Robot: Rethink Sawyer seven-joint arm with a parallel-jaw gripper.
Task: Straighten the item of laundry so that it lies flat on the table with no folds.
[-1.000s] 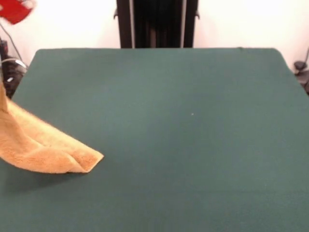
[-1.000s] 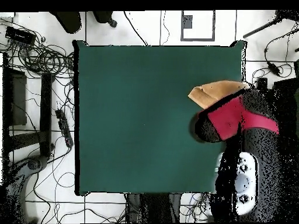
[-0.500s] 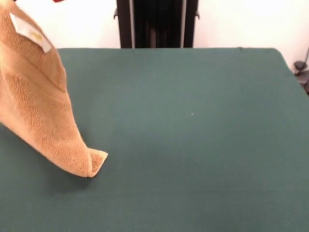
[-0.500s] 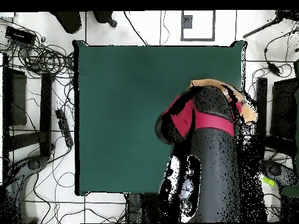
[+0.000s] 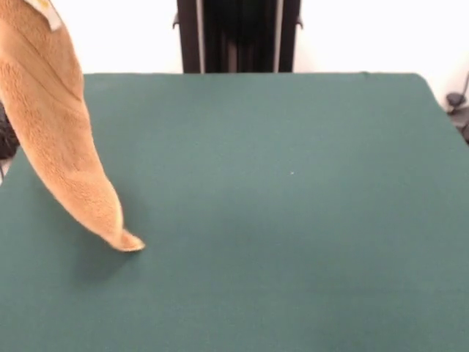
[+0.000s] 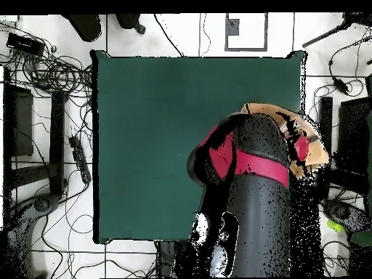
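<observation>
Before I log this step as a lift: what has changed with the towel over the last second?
The towel has been raised. A second ago it already hung, but lower, at the table's edge; now it hangs in a long drape, only its bottom tip at the green top. Overhead, the arm has swung in over that side of the table. The pincer itself is hidden. The table has not moved.

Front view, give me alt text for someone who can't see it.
An orange-tan towel hangs from beyond the top left corner, bunched into a narrow drape, its lowest tip at the green table. A white tag shows near its top.
</observation>
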